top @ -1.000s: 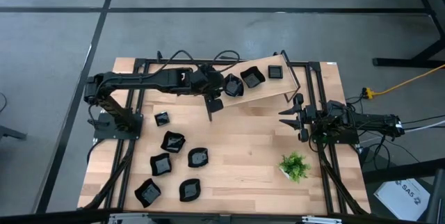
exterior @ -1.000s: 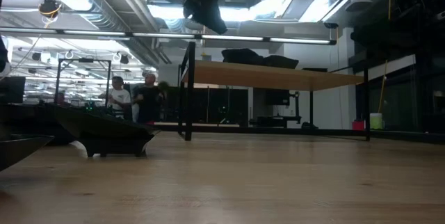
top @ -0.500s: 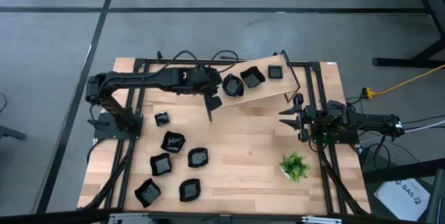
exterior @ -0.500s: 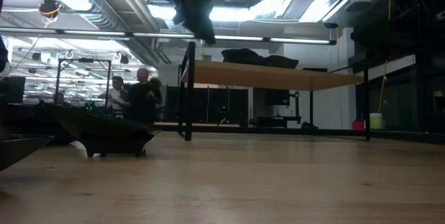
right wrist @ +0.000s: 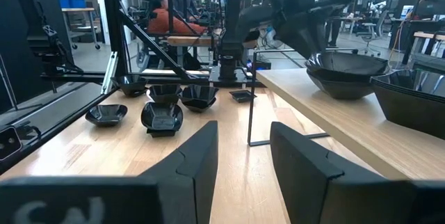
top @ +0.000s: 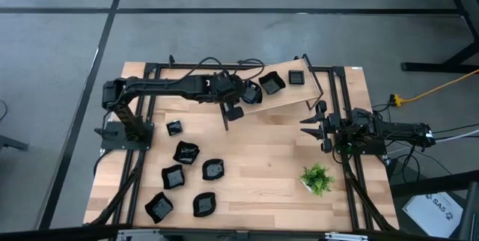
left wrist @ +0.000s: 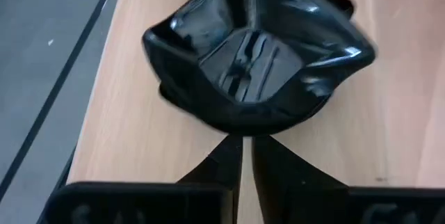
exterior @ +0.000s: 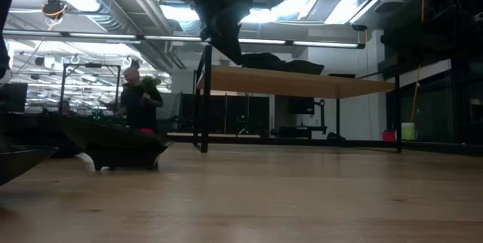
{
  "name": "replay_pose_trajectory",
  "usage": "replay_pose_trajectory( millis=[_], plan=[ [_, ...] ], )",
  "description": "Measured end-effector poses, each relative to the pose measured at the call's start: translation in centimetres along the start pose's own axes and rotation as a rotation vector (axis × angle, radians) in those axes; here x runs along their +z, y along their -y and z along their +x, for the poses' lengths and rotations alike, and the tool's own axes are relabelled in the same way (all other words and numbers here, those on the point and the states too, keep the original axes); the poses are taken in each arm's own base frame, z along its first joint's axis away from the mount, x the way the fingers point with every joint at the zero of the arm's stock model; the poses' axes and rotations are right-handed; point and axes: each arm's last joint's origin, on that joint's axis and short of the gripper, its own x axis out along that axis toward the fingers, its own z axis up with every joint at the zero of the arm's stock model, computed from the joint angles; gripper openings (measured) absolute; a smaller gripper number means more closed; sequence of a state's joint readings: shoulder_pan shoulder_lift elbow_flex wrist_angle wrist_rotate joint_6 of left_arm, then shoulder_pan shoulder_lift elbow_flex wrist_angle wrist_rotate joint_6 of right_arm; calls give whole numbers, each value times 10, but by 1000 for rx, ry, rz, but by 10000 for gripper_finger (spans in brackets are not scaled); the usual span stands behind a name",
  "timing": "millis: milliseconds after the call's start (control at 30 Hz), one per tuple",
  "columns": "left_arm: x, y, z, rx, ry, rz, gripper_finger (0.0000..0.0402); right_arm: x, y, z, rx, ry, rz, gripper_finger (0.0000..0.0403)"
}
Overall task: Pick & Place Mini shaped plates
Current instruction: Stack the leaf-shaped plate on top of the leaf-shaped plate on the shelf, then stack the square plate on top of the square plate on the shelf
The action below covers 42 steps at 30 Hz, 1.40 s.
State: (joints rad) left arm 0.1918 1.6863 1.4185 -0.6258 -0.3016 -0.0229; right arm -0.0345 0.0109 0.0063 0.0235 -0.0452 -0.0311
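Left wrist view shows the left gripper (left wrist: 247, 156) with fingers almost together, just beside a wavy black plate (left wrist: 259, 56) on the raised shelf (top: 288, 93), gripping nothing. The plate looks light, stiff and glossy, probably slippery; its thin rim is the best hold. The right gripper (right wrist: 240, 156) waits, fingers apart.

The wooden table (top: 262, 151) bears six black plates (top: 186, 152), a potted plant (top: 317, 178) and a raised shelf (top: 296, 91).

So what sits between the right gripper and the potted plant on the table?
Nothing: in the high view, only bare wooden tabletop separates the right gripper from the potted plant.
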Motion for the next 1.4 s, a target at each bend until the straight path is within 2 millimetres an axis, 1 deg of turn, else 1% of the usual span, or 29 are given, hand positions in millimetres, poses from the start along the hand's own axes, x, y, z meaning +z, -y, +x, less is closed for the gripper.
replay_pose_trajectory(
  millis=[200,400,633,733,900,1067,1267,1400],
  plan=[
    [3,2,-12,-7,40,1,22,0,0,0,1,0,0,132],
    [11,6,-15,-20,123,16,22,0,0,0,1,0,0,132],
    [24,16,-21,-146,271,11,22,0,0,0,1,0,0,132],
    [27,20,-23,-173,309,18,22,0,0,0,1,0,0,132],
    [27,25,-25,-164,317,54,22,0,0,0,0,0,0,132],
    [25,26,-25,-131,289,77,22,0,0,0,0,0,0,132],
    [23,21,-24,-45,269,120,22,0,0,0,1,0,0,132],
    [26,11,-21,-32,284,98,22,0,0,0,1,0,0,132]
  ],
)
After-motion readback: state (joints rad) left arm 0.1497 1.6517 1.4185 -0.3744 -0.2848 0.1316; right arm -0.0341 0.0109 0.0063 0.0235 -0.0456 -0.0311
